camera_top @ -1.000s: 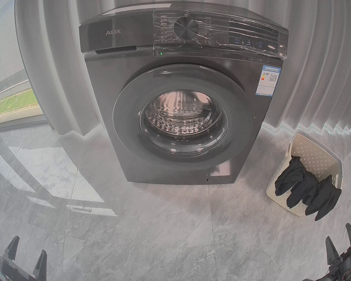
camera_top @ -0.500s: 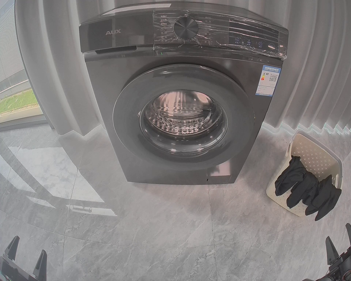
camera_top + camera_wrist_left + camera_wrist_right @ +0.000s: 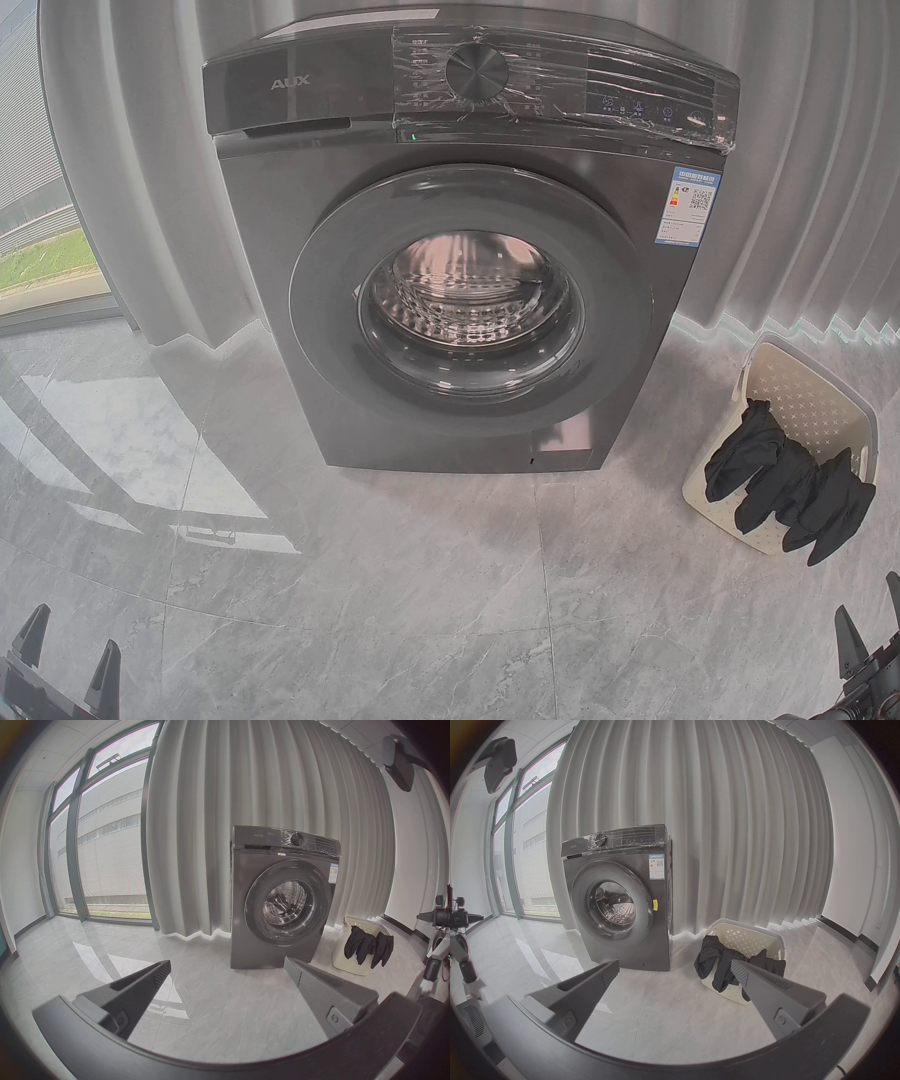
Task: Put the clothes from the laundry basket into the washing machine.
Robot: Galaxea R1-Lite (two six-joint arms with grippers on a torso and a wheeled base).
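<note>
L gripper (image 3: 74,630) & R gripper (image 3: 867,595) sit low at the near edge of the head view. Both have jaws spread wide, nothing held, well apart from all items. Dark clothes (image 3: 787,480) hang over the front rim of the laundry basket (image 3: 814,375), on the floor (image 3: 375,562) right of the washing machine (image 3: 272,216). R-side placement prob. suits an R-arm pick. The door (image 3: 469,300) looks shut, so likely open it first.

A gray washing machine (image 3: 450,281) stands on the tiled floor (image 3: 375,581) before a white curtain (image 3: 816,187). To its right, the laundry basket (image 3: 811,394) holds black clothes (image 3: 787,478) draped over its near rim. The left gripper (image 3: 67,656) and right gripper (image 3: 872,619) sit low at the corners, fingers apart.
</note>
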